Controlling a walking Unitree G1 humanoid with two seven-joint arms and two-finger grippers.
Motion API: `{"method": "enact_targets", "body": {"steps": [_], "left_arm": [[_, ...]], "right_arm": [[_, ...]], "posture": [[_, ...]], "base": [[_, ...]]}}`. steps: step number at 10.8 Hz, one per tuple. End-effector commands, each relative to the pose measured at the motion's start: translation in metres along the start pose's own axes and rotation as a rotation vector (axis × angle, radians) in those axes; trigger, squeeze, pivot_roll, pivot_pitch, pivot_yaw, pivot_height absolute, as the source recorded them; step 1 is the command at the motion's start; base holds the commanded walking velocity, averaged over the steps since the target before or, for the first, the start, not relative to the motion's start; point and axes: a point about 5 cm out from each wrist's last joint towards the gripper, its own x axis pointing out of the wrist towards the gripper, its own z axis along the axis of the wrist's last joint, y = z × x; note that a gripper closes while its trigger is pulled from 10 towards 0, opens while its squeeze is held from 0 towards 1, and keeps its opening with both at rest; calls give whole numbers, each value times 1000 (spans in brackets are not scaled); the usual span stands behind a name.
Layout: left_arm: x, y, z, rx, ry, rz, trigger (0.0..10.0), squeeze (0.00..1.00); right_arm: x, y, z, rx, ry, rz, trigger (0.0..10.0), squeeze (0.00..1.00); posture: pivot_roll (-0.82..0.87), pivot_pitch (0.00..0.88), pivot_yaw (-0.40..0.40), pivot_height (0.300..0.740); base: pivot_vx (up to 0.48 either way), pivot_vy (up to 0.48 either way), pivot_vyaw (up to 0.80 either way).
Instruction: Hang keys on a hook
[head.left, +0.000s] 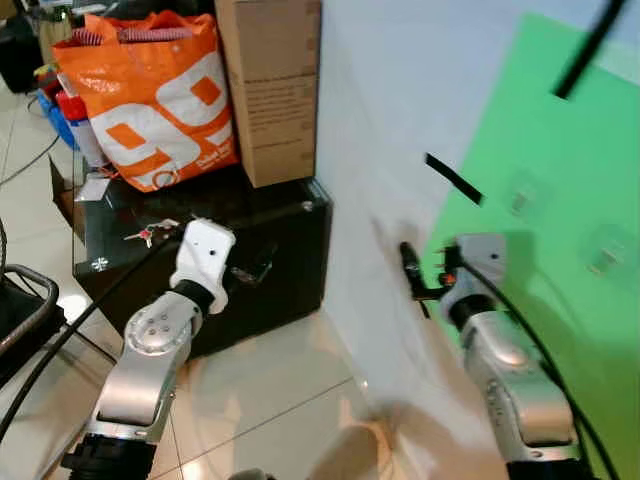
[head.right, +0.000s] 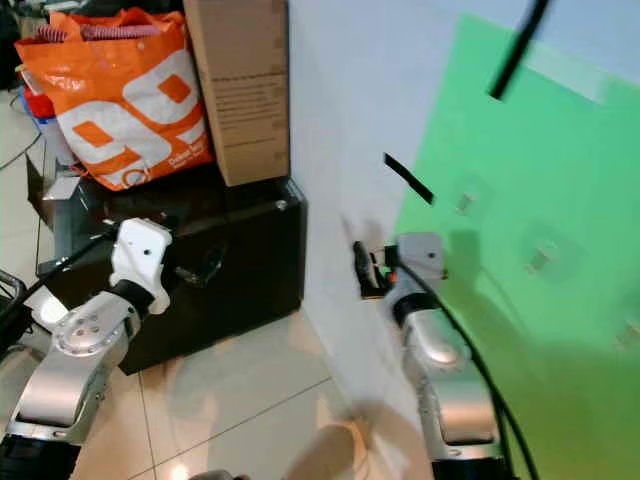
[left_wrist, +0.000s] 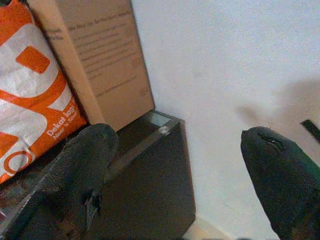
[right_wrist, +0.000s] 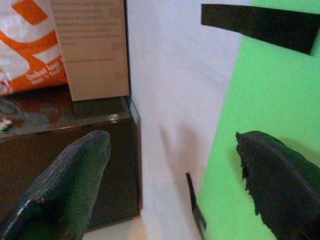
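Observation:
A bunch of keys (head.left: 150, 233) with a red tag lies on top of the black cabinet (head.left: 290, 270), near its left end. Small clear hooks (head.left: 520, 197) (head.left: 605, 255) are stuck on the green sheet (head.left: 560, 150) on the white wall to the right. My left gripper (head.left: 252, 266) hovers in front of the cabinet, to the right of the keys; in the left wrist view it (left_wrist: 180, 147) is open and holds nothing. My right gripper (head.left: 412, 272) is raised close to the wall at the green sheet's left edge, below the hooks; in the right wrist view it (right_wrist: 175, 150) is open and holds nothing.
An orange shopping bag (head.left: 155, 95) and a tall cardboard box (head.left: 270, 85) stand on the cabinet against the wall. Two black tape strips (head.left: 453, 178) (head.left: 590, 50) cross the green sheet's edge. A black cart frame (head.left: 20, 300) stands at the left on the tiled floor (head.left: 270, 400).

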Motion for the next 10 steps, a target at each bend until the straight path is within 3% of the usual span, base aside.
{"method": "enact_targets", "body": {"steps": [1,10], "left_arm": [[1,5,4,7,-6,9,10000,0],[2,4,5,5,-7,-5,10000,0]], "right_arm": [[2,8,3,-3,-10,57,10000,1000],[2,15,4,-15,-6,127,10000,1000]], "posture": [[-1,0,-14,740],[2,0,-13,740]], "base": [[352,0,800],[355,0,799]]}}
